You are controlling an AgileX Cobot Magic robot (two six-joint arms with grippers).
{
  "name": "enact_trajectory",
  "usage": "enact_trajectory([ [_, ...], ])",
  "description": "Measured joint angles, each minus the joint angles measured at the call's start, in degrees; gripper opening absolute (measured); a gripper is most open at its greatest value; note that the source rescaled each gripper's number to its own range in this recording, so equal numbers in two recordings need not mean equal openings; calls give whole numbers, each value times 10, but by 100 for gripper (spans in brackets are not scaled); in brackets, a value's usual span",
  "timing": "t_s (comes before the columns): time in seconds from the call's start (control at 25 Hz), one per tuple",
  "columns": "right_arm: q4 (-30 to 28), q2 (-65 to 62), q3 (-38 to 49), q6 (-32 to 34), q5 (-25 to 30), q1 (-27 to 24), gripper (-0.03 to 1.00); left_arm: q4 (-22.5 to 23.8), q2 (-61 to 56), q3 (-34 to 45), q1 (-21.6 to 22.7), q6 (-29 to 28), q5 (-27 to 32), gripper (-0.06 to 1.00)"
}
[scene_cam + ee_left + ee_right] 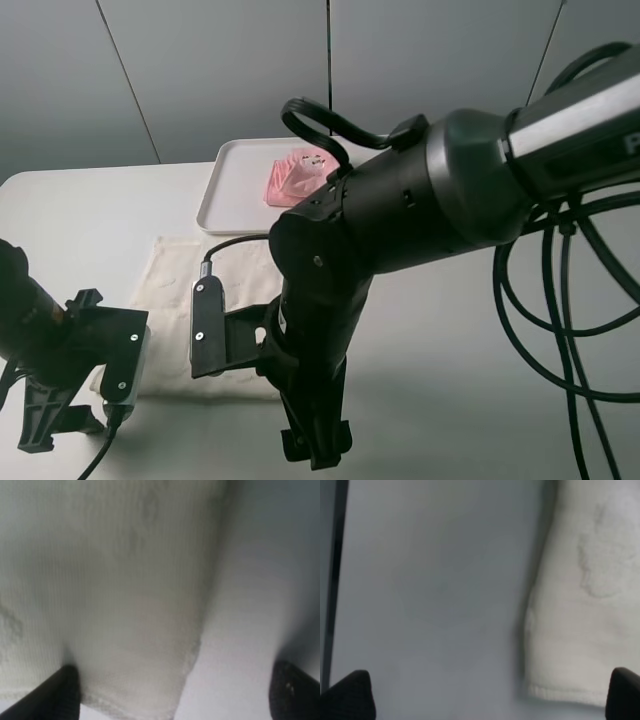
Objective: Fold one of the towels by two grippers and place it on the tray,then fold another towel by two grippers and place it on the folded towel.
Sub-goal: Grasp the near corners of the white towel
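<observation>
Exterior high: cream towel (175, 290) flat, unfolded, far edge by tray (230, 180); jaws wide open, empty, over near corners.

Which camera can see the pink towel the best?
The exterior high view. There the pink towel lies on the white tray at the back, its color and shape plain to see. Both wrist views show none of it, only the cream-white towel.
</observation>
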Motion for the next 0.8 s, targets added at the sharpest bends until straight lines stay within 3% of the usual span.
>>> enact_trajectory([
  [0.8, -45, 64, -32, 36, 19, 0, 100, 0, 1, -1, 0, 5, 0, 98],
])
